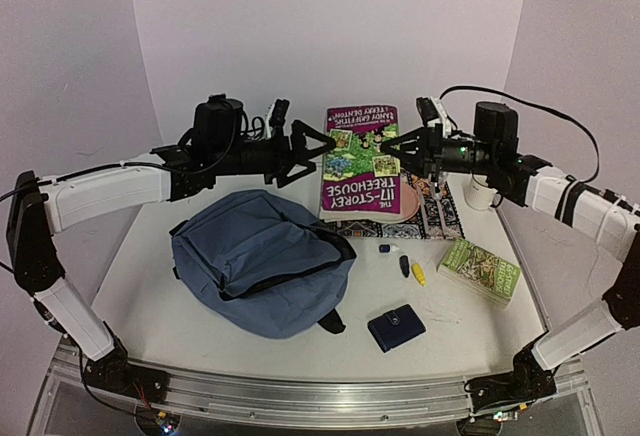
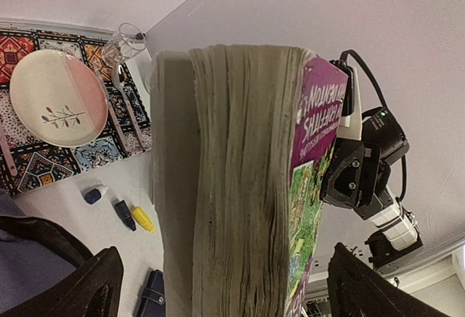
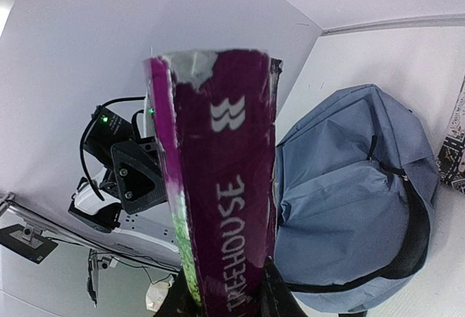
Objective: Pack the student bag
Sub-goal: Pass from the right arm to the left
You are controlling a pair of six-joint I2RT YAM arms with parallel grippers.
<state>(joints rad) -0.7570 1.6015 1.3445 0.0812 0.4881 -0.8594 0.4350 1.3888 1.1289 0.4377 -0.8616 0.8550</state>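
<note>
R gripper point(image 1: 393, 149) pinches book point(image 1: 358, 184) by spine mid-air, L gripper point(image 1: 316, 146) gapes wide round its page edge, bag point(image 1: 258, 276) lies on table point(image 1: 300, 356) below-left, mouth prob. zipped, so heavy book may twist out or snag.

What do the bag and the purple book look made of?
The bag looks like soft woven fabric, matte, since it slumps and creases. The book seems a paperback: glossy printed card cover, rough yellowed paper pages.
</note>
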